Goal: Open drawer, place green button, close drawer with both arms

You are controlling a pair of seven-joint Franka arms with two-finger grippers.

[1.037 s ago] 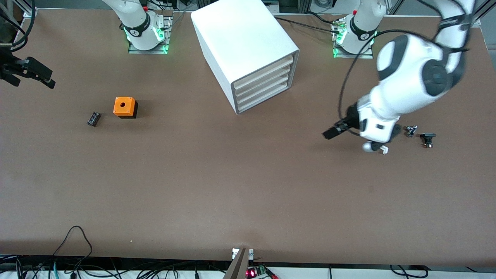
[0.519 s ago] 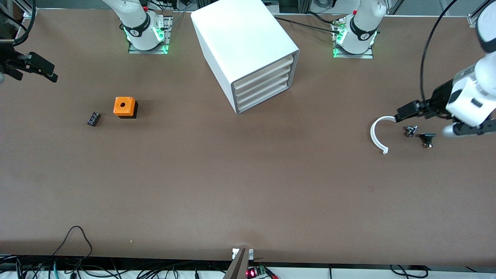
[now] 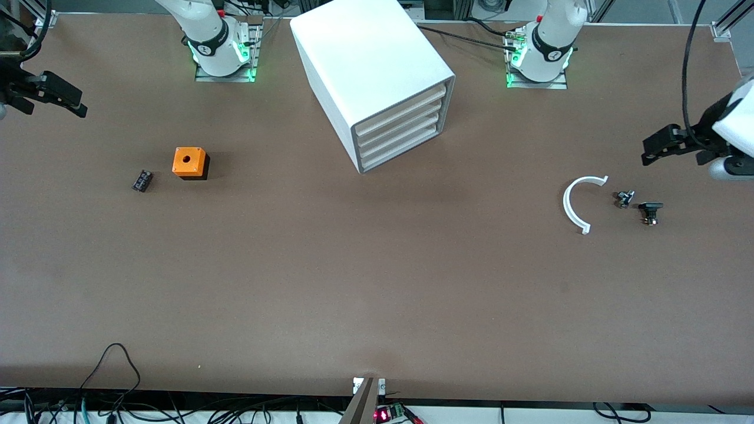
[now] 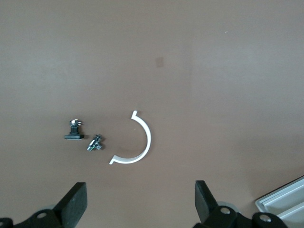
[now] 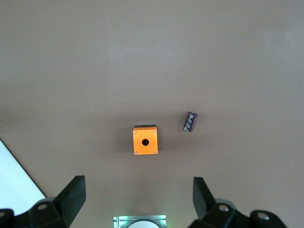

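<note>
The white cabinet (image 3: 377, 76) stands at the table's (image 3: 377, 294) edge farthest from the front camera, midway between the two arm bases, turned so its four stacked drawers (image 3: 400, 126) face mostly toward the camera and slightly toward the left arm's end. All four drawer fronts sit flush; none is pulled out.

The left gripper (image 3: 662, 147) hangs in the air over the table's edge at the left arm's end, its two fingers (image 4: 73, 204) spread wide and holding nothing. Below it, near that end, lie three small things: a white half-ring (image 3: 576, 203), just beside it a tiny metallic part (image 3: 624, 198), and next to that a small dark piece with a black flat cap (image 3: 650, 212), nearest the end edge. None of them shows a green cap, so I cannot tell which is the button.

The right gripper (image 3: 56, 100) hovers over the table's edge at the right arm's end, jaws also fully apart and empty. Toward that end sit an orange box with a hole (image 3: 189, 162) and, close beside it, a small black cylinder-like part (image 3: 142, 180).
</note>
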